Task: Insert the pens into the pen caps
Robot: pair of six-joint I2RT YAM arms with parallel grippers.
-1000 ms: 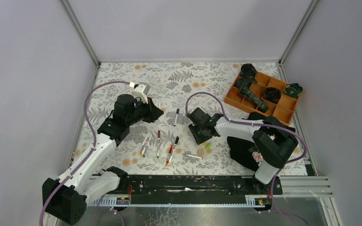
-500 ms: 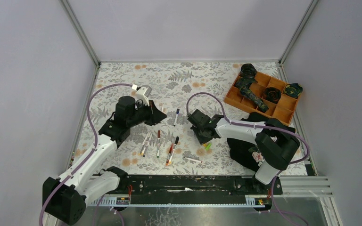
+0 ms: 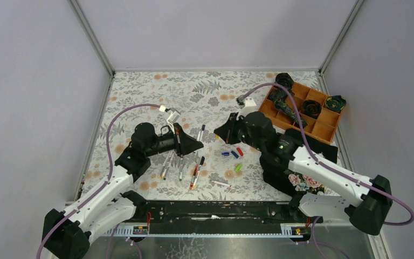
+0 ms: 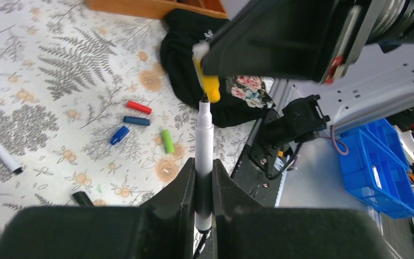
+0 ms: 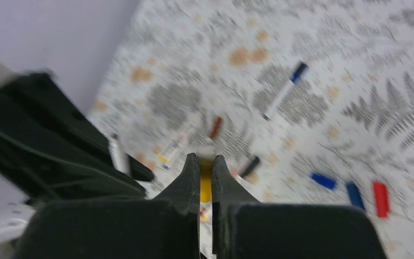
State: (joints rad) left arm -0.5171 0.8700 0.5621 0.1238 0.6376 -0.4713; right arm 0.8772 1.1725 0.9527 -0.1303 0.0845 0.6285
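Pen (image 4: pixel 204 141) first: a white barrel with a black nib, clamped in the narrow jaws of the left gripper (image 4: pixel 204 181) and pointing up the middle of the left wrist view at the yellow cap (image 4: pixel 211 86). The right gripper (image 5: pixel 205 162) pinches that cap, its jaws almost together. In the top view the two are close in the air over the middle of the patterned mat (image 3: pixel 194 91). The nib is still a little way from the cap, off to its side, though the right wrist view is blurred.

The cap appears tilted off the pen's line. A push made like this would likely skid the nib off the rim. It could also twist the cap in its grip or drive the barrel back through the left jaws, since only a short stretch is held. A dropped cap would fall among the loose caps (image 3: pixel 234 154) just right of centre.

Room is fair. The loose pens (image 3: pixel 197 172) lie below and left of the meeting point. The orange tray (image 3: pixel 328 128) at upper right is well apart, and the black cloth (image 3: pixel 274 174) is at lower right. The side walls stand far off.
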